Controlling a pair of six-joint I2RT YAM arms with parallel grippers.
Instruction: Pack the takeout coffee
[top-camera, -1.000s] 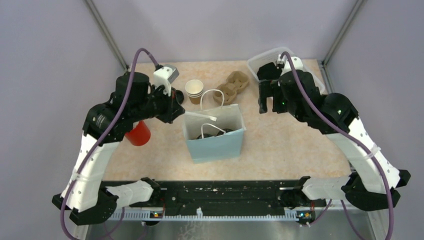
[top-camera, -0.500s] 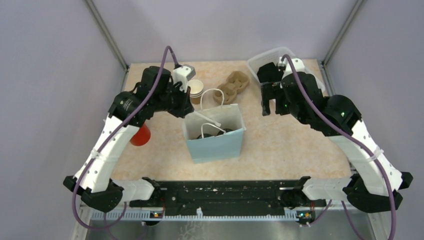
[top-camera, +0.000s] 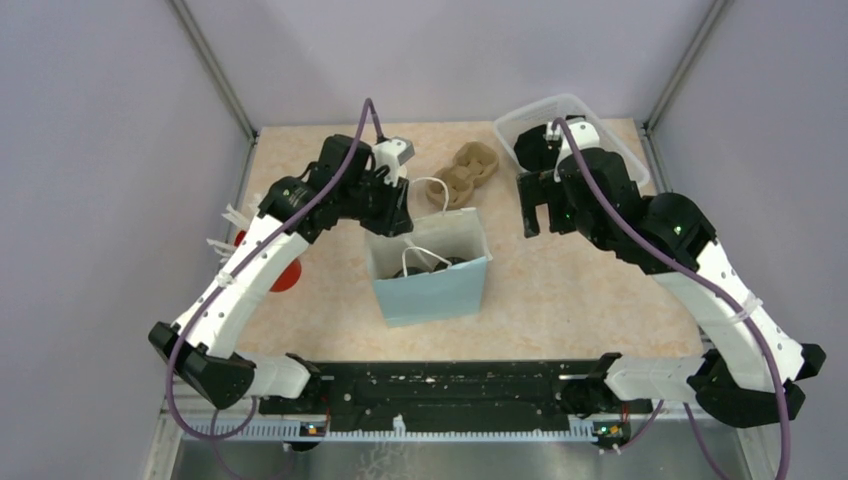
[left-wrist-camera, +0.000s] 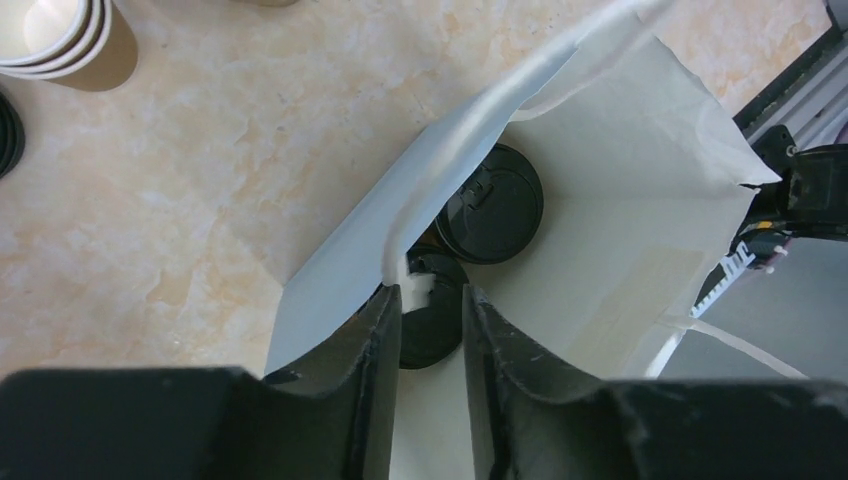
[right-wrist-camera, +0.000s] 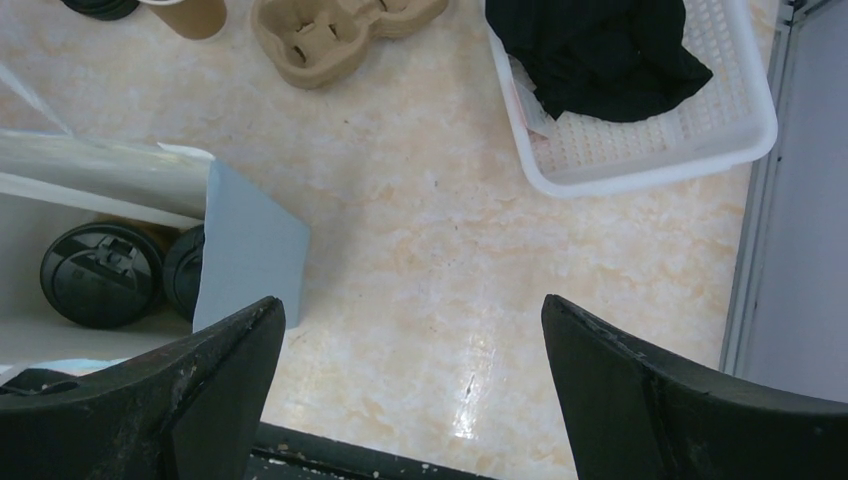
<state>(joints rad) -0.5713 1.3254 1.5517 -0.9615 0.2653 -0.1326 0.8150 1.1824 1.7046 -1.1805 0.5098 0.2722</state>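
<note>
Two takeout coffee cups stand inside the light blue paper bag, and only their black lids show. From the right wrist the same lids appear in the bag's mouth. My left gripper hangs over the bag's back left corner, its jaws a narrow gap apart above the nearer lid. The end of a white utensil lies between the tips, not clamped. Right of the bag, my right gripper hovers wide open and empty over bare table.
A brown two-hole carrier lies behind the bag. Stacked open paper cups and spare black lids sit at back left. A white basket with black cloth is at back right. The red cup peeks from under my left arm.
My left arm swung right from beside the spare lids to the bag's back left corner, and its jaws went from shut to slightly parted. The right arm barely moved.
</note>
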